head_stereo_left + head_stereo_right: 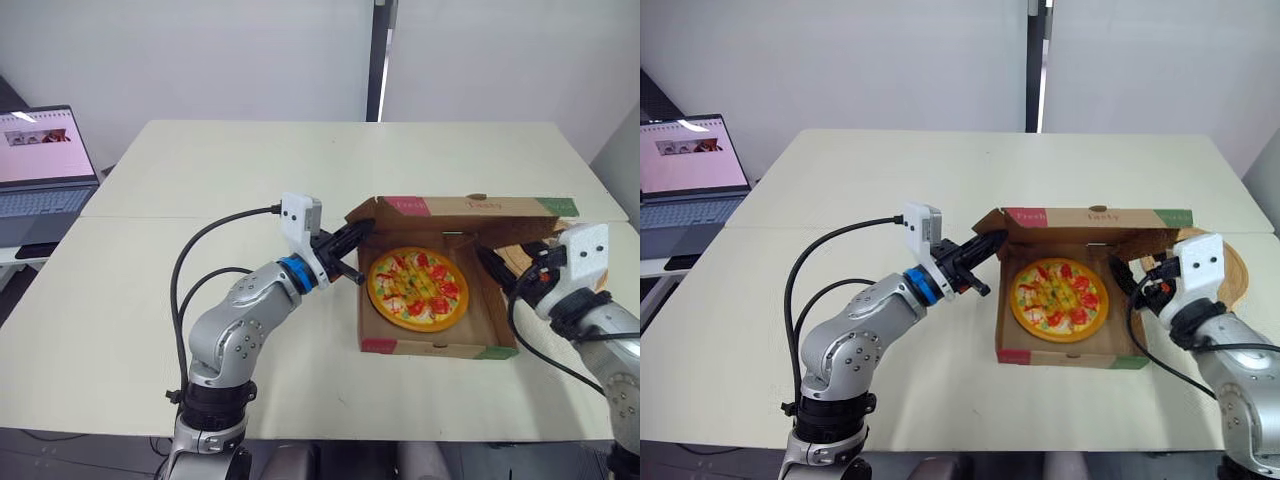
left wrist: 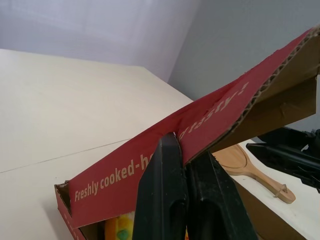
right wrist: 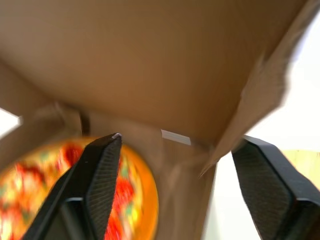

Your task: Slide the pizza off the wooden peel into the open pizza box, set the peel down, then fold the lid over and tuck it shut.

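Peel (image 2: 252, 170) sits half hidden behind raised lid (image 1: 1095, 217) and right gripper (image 3: 181, 139).

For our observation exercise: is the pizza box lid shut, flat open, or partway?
Partway. The lid stands raised over the box, pizza visible beneath; the left gripper pinches its edge.

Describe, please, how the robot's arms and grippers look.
The left arm and right arm are rounded silver-grey metal with black cables and a white wrist camera block; the left has a blue wrist ring. The left gripper and right gripper each have two black fingers.
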{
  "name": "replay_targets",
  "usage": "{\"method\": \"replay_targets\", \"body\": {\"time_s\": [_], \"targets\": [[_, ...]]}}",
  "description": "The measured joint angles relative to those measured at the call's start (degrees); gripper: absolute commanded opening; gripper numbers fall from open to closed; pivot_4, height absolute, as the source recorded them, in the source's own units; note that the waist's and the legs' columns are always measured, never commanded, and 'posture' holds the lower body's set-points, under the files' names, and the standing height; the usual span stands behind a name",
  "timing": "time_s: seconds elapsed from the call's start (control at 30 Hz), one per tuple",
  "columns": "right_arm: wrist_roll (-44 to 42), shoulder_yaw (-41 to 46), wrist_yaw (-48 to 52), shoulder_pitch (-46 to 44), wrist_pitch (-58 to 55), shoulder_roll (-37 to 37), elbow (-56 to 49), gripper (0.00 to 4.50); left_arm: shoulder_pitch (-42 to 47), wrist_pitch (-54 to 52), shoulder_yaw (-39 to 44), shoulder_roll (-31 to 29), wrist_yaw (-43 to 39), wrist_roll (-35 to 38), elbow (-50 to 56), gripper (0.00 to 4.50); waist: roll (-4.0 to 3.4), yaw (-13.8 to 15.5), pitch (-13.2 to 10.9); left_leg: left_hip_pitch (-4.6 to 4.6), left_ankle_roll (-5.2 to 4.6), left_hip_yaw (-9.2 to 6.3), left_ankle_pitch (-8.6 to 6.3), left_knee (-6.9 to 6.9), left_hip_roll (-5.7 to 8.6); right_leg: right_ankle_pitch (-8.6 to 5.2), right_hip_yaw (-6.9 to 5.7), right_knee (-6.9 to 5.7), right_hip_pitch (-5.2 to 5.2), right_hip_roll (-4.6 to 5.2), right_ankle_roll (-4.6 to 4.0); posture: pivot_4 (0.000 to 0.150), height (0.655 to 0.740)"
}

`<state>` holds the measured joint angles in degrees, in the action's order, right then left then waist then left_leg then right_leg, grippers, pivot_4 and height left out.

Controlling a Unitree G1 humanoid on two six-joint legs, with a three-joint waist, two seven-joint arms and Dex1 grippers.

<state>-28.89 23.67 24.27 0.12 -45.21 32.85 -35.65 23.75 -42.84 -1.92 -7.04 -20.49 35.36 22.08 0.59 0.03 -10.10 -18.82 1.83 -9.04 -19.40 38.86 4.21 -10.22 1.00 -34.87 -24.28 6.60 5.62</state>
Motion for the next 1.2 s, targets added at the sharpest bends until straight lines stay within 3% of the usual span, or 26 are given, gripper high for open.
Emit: {"method": "replay_targets", "body": {"time_s": [0.2, 0.37, 0.53, 0.73, 1.03, 1.2], "targets": [[-5.08, 9.52, 10.25, 7.07, -1.84, 9.52, 4.02, 3.54, -0.08, 1.08, -0.42, -0.52, -0.18, -0.66, -0.29, 0.0, 0.02, 0.06, -0.01, -0.01, -0.1, 0.05, -0.06, 0.02, 0.0, -0.09, 0.02, 0.02, 0.09, 0.01, 0.08, 0.15, 0.74], [-5.76, 17.37, 14.49, 6.05, -0.26, 15.84, 12.22, 3.54, -0.71, 1.87, -0.66, -0.74, -0.29, -1.04, -0.29, 0.0, 0.06, -0.09, -0.04, -0.01, -0.14, 0.18, -0.08, 0.0, -0.02, -0.31, 0.07, 0.01, 0.18, 0.01, 0.36, 0.15, 0.74], [-4.9, 16.35, 14.71, -5.57, 3.57, 20.98, 20.66, 1.92, -0.92, 2.49, -1.18, -1.63, -0.66, -1.47, -0.26, 0.0, -0.02, -0.21, 0.0, 0.02, -0.12, 0.28, -0.07, 0.01, -0.06, -0.32, 0.11, -0.01, 0.18, 0.01, 0.38, 0.15, 0.74], [-3.85, 5.97, 16.61, -22.89, 6.87, 24.22, 27.58, 0.02, -1.09, 3.23, -1.47, -1.83, -1.39, -1.65, -0.34, 0.0, 0.04, -0.11, -0.04, 0.01, -0.06, 0.17, -0.04, 0.01, -0.08, -0.25, 0.02, 0.02, 0.14, 0.01, 0.27, 0.15, 0.74], [-2.98, -11.24, 27.23, -32.18, 7.05, 26.92, 28.39, 0.02, -1.71, 3.99, -2.43, -2.61, -2.11, -1.91, 0.13, 0.0, 0.04, -0.02, -0.04, -0.06, 0.11, 0.09, 0.05, 0.0, -0.06, -0.16, -0.06, 0.23, 0.11, 0.04, 0.15, 0.15, 0.74], [-1.74, -13.14, 30.12, -33.05, 7.08, 27.56, 28.48, 0.02, -2.37, 4.68, -2.36, -2.97, -3.73, -1.59, 0.12, 0.0, 0.04, -0.03, -0.04, -0.07, 0.11, 0.08, 0.04, 0.0, -0.06, -0.16, -0.06, 0.26, 0.09, 0.04, 0.15, 0.15, 0.74]]}}
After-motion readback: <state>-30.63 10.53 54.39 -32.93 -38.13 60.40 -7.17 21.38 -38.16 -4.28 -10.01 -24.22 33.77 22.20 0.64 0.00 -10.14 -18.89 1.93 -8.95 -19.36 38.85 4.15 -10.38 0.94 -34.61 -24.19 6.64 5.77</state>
